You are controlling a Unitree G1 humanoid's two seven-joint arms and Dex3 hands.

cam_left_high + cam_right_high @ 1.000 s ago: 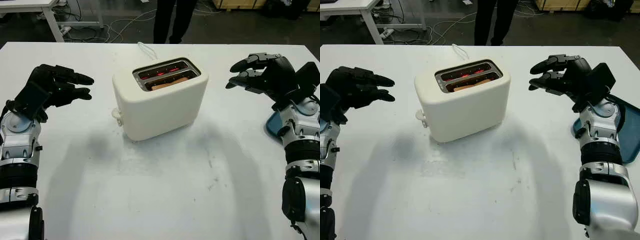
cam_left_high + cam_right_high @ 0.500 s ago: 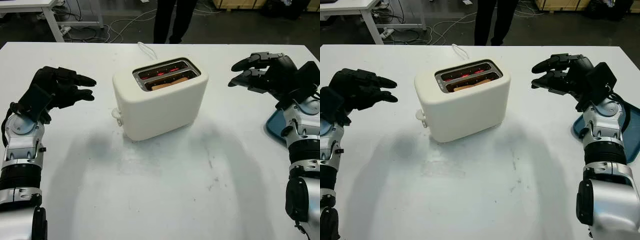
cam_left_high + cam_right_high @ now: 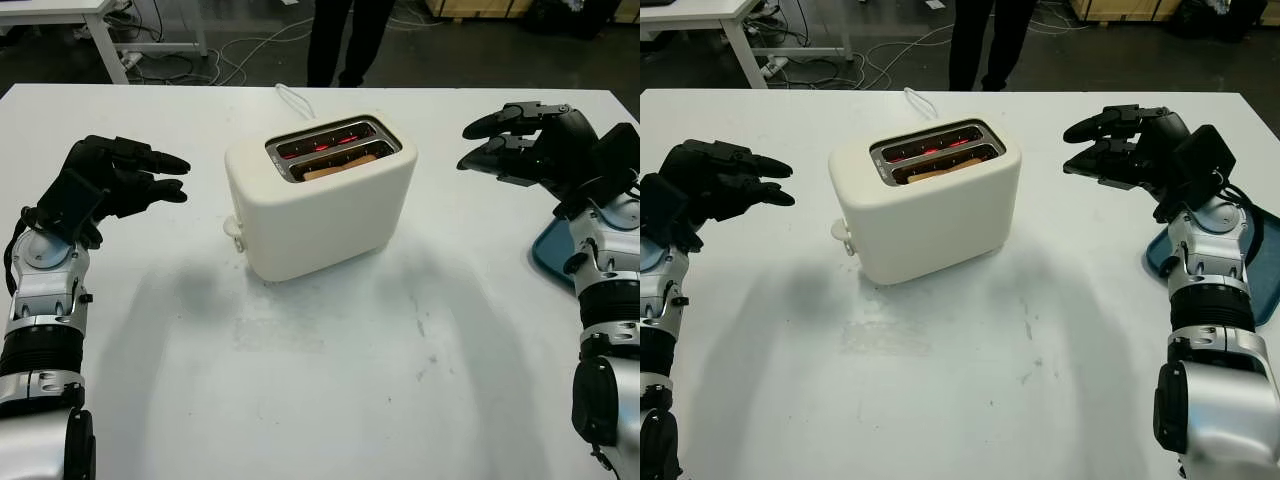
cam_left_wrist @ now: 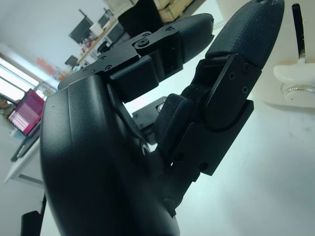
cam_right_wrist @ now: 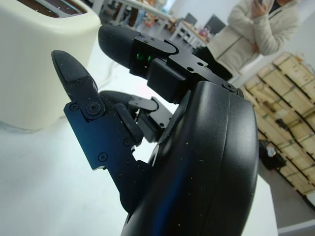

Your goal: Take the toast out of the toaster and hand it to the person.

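Both hands have barely shifted over the last second: the left one stayed nearly in place, the right one edged slightly away from it. Largest is the white table. At its centre stands the cream toaster, its slots glowing red, a white cord trailing toward 12 o'clock. A blue tray lies at 3 o'clock, partly behind the right arm. The left hand hovers at 9 o'clock of the toaster, open, holding nothing. The right hand hovers at 3 o'clock, also open. Toast sits low in the nearer slot. A person's legs stand beyond the table at 12 o'clock.
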